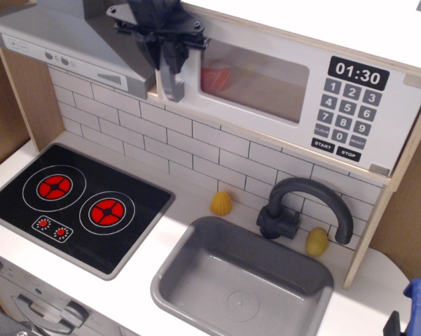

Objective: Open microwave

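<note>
The white toy microwave (294,91) sits high on the right, with a clear window, a red thing inside, and a black keypad (350,105) reading 01:30. Its grey vertical bar handle (171,80) is at the door's left edge. My black gripper (169,54) comes from the top and is shut on the upper part of the handle, its fingers (160,50) pinched close on either side of the bar. The door looks flush with the cabinet, or only barely moved out at the handle side.
A grey slanted range hood (70,49) is just left of the gripper. Below are a black stovetop (77,203), a grey sink (242,280) with a dark faucet (301,206), and two yellow toy fruits. A blue thing (420,301) sits at the right edge.
</note>
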`<action>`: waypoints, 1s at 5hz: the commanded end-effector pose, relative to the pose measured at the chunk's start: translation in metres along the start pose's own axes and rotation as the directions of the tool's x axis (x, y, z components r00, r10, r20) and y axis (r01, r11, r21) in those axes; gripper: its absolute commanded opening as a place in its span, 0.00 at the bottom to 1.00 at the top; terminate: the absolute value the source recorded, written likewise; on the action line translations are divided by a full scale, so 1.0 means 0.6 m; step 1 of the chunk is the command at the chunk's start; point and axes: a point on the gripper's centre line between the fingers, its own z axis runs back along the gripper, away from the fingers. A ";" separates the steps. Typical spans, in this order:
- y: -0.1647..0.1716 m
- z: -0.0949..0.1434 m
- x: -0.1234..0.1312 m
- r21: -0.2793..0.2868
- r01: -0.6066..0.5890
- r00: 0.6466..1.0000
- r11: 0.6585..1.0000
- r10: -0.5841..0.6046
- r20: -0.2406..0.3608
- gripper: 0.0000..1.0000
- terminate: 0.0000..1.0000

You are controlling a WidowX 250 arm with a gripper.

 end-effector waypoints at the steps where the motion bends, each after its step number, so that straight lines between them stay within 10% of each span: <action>1: -0.006 0.070 -0.046 -0.014 0.092 0.996 0.996 -0.092 0.012 1.00 0.00; 3: 0.018 0.108 -0.107 -0.085 -0.050 0.993 0.995 0.041 -0.109 1.00 0.00; 5: 0.116 0.078 -0.057 0.025 -0.302 0.949 0.953 0.303 -0.088 1.00 0.00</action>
